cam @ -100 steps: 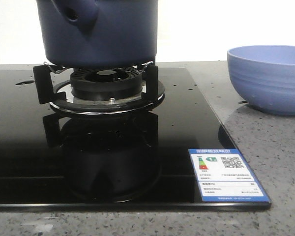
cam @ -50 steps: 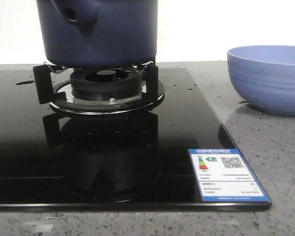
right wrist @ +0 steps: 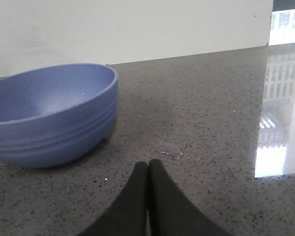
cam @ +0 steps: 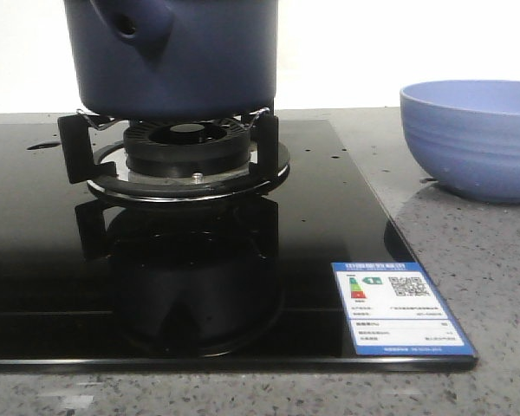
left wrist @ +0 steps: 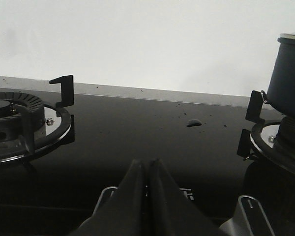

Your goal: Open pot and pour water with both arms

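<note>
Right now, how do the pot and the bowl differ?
The pot is dark navy with smooth straight sides; the bowl is lighter periwinkle with ribbed, curved sides. The pot sits raised on the burner grate; the bowl rests on the speckled counter. The pot has a stub handle; the bowl has none. Both are round and blue.

Navy pot (cam: 178,56) on burner (cam: 186,147), ribbed bowl (cam: 472,139) well apart on counter (cam: 494,286)
</note>
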{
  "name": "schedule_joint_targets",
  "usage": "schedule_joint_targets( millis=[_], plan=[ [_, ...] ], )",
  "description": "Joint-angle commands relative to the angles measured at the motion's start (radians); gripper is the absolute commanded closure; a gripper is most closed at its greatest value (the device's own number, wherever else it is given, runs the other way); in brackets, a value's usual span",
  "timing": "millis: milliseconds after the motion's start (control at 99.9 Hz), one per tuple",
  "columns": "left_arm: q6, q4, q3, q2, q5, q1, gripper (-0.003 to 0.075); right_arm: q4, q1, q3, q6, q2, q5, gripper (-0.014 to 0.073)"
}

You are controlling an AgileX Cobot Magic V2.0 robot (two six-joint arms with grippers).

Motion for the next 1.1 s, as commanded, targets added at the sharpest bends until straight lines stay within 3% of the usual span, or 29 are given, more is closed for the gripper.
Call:
schedule_joint_targets(
  millis=[0,250,490,571,771,961,1091],
  plan=[
    [-0.010,-0.007,0.035,-0.026,-0.079,-0.009,0.0741,0.019,-0.007,0.025,0.000,-0.018,-0.086,0.0655],
    [-0.010,-0.129,0.035,-0.026,-0.078,-0.009,0.0741,0.082,-0.007,0.025,0.001,-0.018,-0.102,0.0655],
    [-0.010,-0.500,0.035,-0.026,-0.079,-0.009,0.0741,0.452,-0.007,0.024,0.001,-0.018,-0.143,0.0655],
    [-0.010,-0.577,0.029,-0.026,-0.082,-0.009,0.0741,0.505,-0.007,0.003,0.001,-0.018,-0.113,0.0655],
    [0.030,-0.550,-0.090,-0.013,-0.008,-0.009,0.0741,0.475,-0.007,-0.159,-0.076,0.004,0.072,0.0655],
    [0.225,-0.449,-0.342,0.164,0.228,-0.009,0.0741,0.471,-0.003,-0.379,-0.321,0.196,0.245,0.0655],
    [0.365,-0.451,-0.504,0.315,0.377,-0.024,0.0741,0.471,0.044,-0.503,-0.364,0.355,0.278,0.0655]
  ],
)
